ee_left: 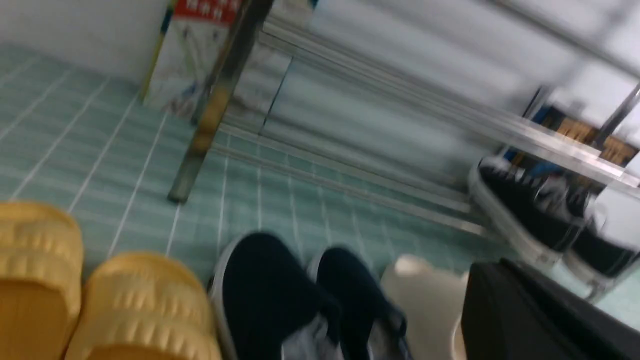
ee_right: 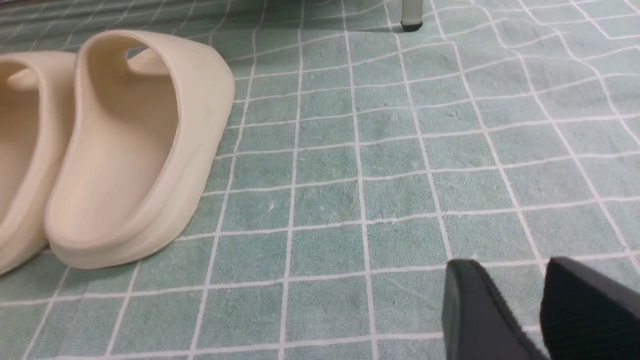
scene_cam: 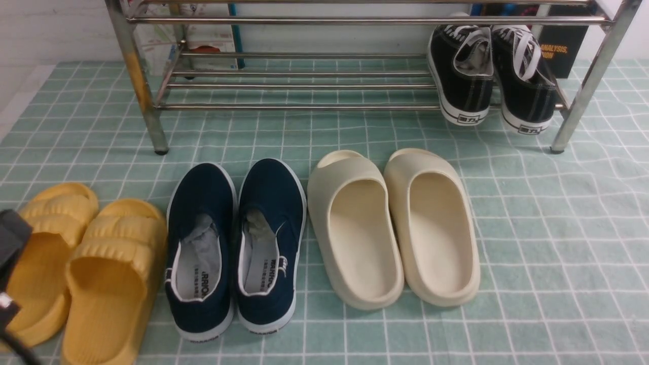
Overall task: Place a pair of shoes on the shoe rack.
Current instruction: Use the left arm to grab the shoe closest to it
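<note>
The pair of shoes, navy canvas slip-ons with white soles, stands side by side on the green checked cloth: the left shoe [scene_cam: 202,243] and the right shoe [scene_cam: 271,238], toes toward the shoe rack [scene_cam: 304,106]. The blurred left wrist view shows their toes [ee_left: 270,290] below the rack's leg [ee_left: 215,110]. My left gripper [ee_left: 492,272] hangs above the cloth near them; its fingers are pressed together, shut on nothing. My right gripper [ee_right: 510,267] is open over bare cloth, right of the cream slippers, holding nothing.
Yellow slippers [scene_cam: 86,263] lie left of the navy shoes, cream slippers [scene_cam: 395,223] right of them. Black lace-up sneakers [scene_cam: 492,76] sit on the rack's lower shelf at its right end. A black part of my left arm [scene_cam: 11,243] shows at the left edge.
</note>
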Available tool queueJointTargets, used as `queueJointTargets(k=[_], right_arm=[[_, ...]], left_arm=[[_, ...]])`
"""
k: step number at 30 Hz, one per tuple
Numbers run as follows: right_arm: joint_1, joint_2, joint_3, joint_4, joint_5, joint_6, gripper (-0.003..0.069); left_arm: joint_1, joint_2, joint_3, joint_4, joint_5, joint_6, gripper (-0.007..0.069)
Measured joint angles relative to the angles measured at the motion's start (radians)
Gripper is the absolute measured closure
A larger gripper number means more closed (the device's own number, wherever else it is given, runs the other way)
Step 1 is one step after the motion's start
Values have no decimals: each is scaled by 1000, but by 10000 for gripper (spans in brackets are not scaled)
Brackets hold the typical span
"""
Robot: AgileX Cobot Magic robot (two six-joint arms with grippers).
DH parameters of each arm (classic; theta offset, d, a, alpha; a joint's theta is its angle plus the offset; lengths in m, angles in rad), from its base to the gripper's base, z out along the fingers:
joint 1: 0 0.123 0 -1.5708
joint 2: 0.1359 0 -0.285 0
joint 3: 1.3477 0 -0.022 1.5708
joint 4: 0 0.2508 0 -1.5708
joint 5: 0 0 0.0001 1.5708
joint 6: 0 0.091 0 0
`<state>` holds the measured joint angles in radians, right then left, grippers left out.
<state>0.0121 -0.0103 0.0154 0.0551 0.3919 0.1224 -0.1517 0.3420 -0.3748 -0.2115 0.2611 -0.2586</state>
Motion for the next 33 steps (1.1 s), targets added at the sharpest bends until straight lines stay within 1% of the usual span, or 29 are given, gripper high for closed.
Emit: queueJointTargets(k=[1, 2, 3, 5, 6, 7, 10, 11, 12, 14, 16, 17, 19, 20, 21, 22, 23, 25, 28, 30, 33], right_arm=[[0, 0, 0, 0, 0, 0, 419], [0, 0, 0, 0, 0, 0, 419], [0, 0, 0, 0, 0, 0, 419], [0, 0, 0, 0, 0, 0, 419], [0, 0, 0, 0, 0, 0, 419], [0, 0, 0, 0, 0, 0, 419], [0, 0, 0, 0, 0, 0, 419], [0, 0, 0, 0, 0, 0, 419], [0, 0, 0, 0, 0, 0, 419], [0, 0, 0, 0, 0, 0, 419], [0, 0, 0, 0, 0, 0, 419], [0, 0, 0, 0, 0, 0, 419], [0, 0, 0, 0, 0, 0, 419], [0, 0, 0, 0, 0, 0, 419], [0, 0, 0, 0, 0, 0, 419], [0, 0, 0, 0, 0, 0, 419], [0, 0, 0, 0, 0, 0, 419], [0, 0, 0, 0, 0, 0, 419], [0, 0, 0, 0, 0, 0, 419], [0, 0, 0, 0, 0, 0, 419], [0, 0, 0, 0, 0, 0, 419]], left_arm=[[0, 62, -50, -3, 69, 8, 638], [0, 75, -58, -4, 69, 8, 638], [0, 193, -120, -11, 200, 24, 638], [0, 317, -191, -23, 306, 49, 638], [0, 331, -197, -26, 318, 54, 638], [0, 429, -244, -46, 390, 68, 638], [0, 654, -354, -104, 519, 115, 638], [0, 669, -362, -107, 525, 115, 638], [-1, 787, -417, -123, 575, 134, 638], [-13, 900, -481, -119, 624, 133, 638], [-26, 950, -508, -101, 635, 125, 638], [-68, 1031, -550, -32, 647, 72, 638], [-111, 1099, -571, 47, 646, -1, 638], [-150, 1136, -585, 121, 641, -59, 638], [-155, 1141, -586, 131, 640, -79, 638], [-175, 1161, -593, 172, 636, -108, 638], [-206, 1186, -605, 235, 632, -175, 638], [-232, 1203, -619, 304, 620, -253, 638], [-239, 1205, -634, 379, 603, -319, 634], [-230, 1205, -637, 401, 586, -334, 615], [-215, 1207, -638, 402, 576, -336, 529]])
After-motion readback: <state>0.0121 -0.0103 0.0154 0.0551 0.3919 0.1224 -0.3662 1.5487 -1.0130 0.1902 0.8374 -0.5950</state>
